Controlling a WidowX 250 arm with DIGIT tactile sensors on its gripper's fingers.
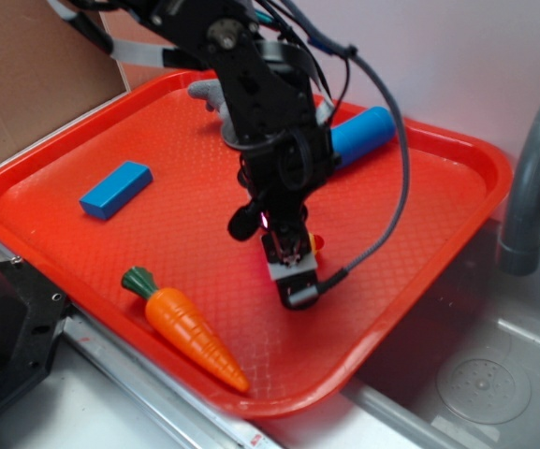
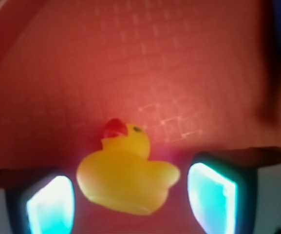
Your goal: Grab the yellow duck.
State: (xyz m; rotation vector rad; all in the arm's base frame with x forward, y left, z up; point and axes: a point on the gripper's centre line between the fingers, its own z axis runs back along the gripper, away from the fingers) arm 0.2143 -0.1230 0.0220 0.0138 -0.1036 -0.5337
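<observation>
The yellow duck (image 2: 125,180) sits upright on the red tray (image 2: 155,73), its red-orange beak pointing up-left in the wrist view. My gripper (image 2: 130,200) is open and low over the tray. One finger (image 2: 50,204) stands to the duck's left and the other to its right, with a gap of tray on each side. In the exterior view the gripper (image 1: 293,276) points down near the tray's middle and hides most of the duck; only a small orange-yellow bit (image 1: 318,242) shows at its right.
An orange carrot (image 1: 190,329) with a green top lies near the tray's front rim (image 1: 279,404). A blue block (image 1: 116,189) lies at the left, a blue cylinder (image 1: 363,134) at the back. A sink (image 1: 494,374) and grey faucet (image 1: 532,168) are to the right.
</observation>
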